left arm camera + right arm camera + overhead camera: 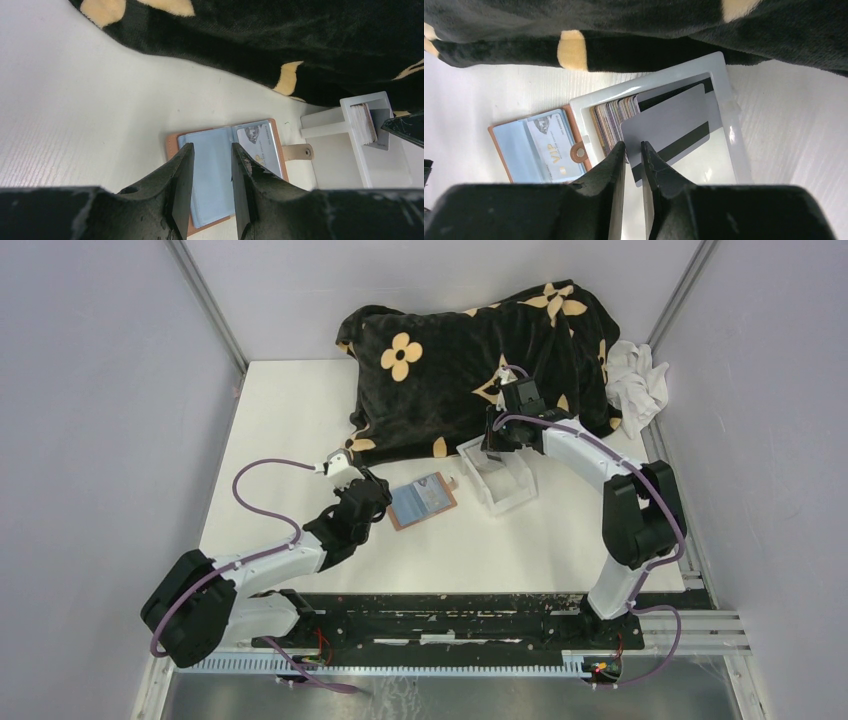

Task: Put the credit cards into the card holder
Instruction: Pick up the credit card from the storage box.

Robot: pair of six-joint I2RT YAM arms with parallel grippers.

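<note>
The card holder (pixel 422 500) lies open on the table, tan leather with pale blue sleeves; a pale VIP card (pixel 260 145) sits in its right pocket. My left gripper (pixel 210 150) is open and empty, hovering over the holder's (pixel 215 175) left sleeve. The white tray (pixel 515 505) holds several credit cards (pixel 611 117) standing on edge. A grey card (pixel 669 125) with a black stripe leans off the stack. My right gripper (pixel 632 146) is down in the tray, jaws a narrow gap apart around that card's lower left corner, not visibly pinching it.
A black blanket (pixel 470 360) with tan flowers lies behind the tray and holder, touching the tray's far end. A white cloth (pixel 640 380) sits at the back right. The holder's snap strap (pixel 579 151) lies against the tray's rim (pixel 724 80). Grey walls enclose the table.
</note>
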